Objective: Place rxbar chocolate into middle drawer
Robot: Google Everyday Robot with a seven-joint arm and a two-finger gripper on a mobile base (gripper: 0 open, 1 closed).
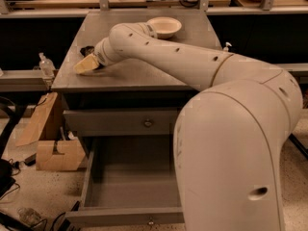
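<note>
- One white jointed robot arm [192,66] reaches across the grey flat-topped counter [144,69]. Its tan wedge-shaped end effector [86,64] rests low on the surface near the front-left edge.
- Whether the end effector is wide, narrow or holding anything cannot be told, as its tip is turned down against the counter.
- The small black-wrapped rxbar chocolate is not plainly seen. A small dark shape [87,49] touching the far side of the end effector may be it, but that is only a guess.
- The wide, shallow grey wooden middle drawer [130,182] stands pulled out, well below the end effector and to its right. The bar is not in it, and a small round metal knob [150,221] shows on its front.
- The closed upper grey drawer front [115,123] lies between the end effector and the open drawer.
- A white round bowl [164,27] stands beyond the end effector and to its right, well apart from it.
- As I judge it, the step in hand is the pick: getting hold of the bar on the counter. The drawer is already open.
- The next move calls for a secure hold and a lift clear of the counter. Then comes a carry out past the front edge and down to the right over the open drawer, with a release low inside it and the arm kept clear of the upper front.
</note>
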